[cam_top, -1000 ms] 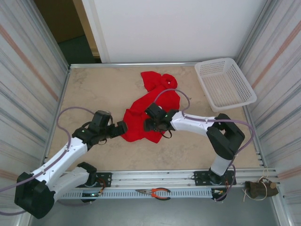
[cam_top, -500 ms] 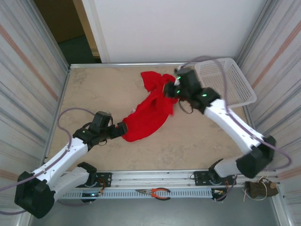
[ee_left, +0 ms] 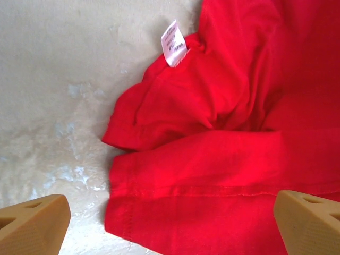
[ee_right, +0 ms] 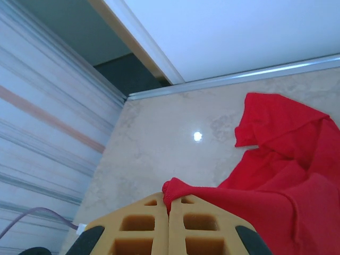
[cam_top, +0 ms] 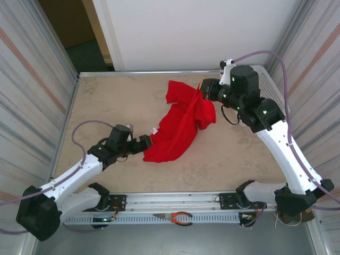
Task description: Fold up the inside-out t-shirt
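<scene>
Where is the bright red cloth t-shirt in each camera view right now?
Top external: the bright red cloth t-shirt lies mid-table, between the open left tool and the shut right tool, which lifts one end.
Left wrist: it covers the right and lower part, its white label near the top.
Right wrist: lower right, a fold pinched in the right tool.
Shared landmark: the beige marbled tabletop.

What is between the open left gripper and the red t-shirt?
Nothing visible. The left gripper is open right at the near hem of the t-shirt, with just bare table beside it. The right gripper is shut on a fold of the cloth.
</scene>
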Robot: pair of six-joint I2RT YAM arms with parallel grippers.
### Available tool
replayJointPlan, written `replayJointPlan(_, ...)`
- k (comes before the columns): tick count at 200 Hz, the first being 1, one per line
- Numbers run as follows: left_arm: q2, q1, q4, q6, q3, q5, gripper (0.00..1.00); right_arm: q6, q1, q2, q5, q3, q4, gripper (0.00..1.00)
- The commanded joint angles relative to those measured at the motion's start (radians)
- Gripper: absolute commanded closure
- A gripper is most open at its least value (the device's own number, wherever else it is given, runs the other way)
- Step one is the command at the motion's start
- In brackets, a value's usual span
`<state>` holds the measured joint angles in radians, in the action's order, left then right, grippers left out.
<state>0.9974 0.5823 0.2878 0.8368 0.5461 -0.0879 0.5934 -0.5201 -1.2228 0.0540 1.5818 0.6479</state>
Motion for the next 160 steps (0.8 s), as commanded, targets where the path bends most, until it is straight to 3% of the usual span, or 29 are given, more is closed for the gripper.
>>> replayJointPlan(1, 0.027, 0.061, -0.010, 0.153, -0.012, 0.034, 0.01, -0.014, 0.024, 0.054, -0.002, 0.003, 0.002, 1.00)
replayJointPlan(30, 0.073, 0.138, -0.004, 0.263, -0.018, 0.135, 0.01, -0.007, 0.068, 0.104, -0.013, -0.008, 0.007, 1.00)
replayJointPlan(71, 0.177, 0.142, -0.079, 0.248, -0.005, 0.156, 0.04, 0.005, 0.104, 0.127, 0.018, -0.035, 0.018, 1.00)
replayJointPlan(100, 0.230, 0.142, -0.147, 0.229, -0.001, 0.161, 0.18, 0.006, 0.116, 0.141, 0.022, -0.055, 0.017, 1.00)
replayJointPlan(160, 0.373, 0.142, -0.277, 0.208, 0.024, 0.139, 0.32, 0.017, 0.140, 0.161, 0.041, -0.086, 0.016, 1.00)
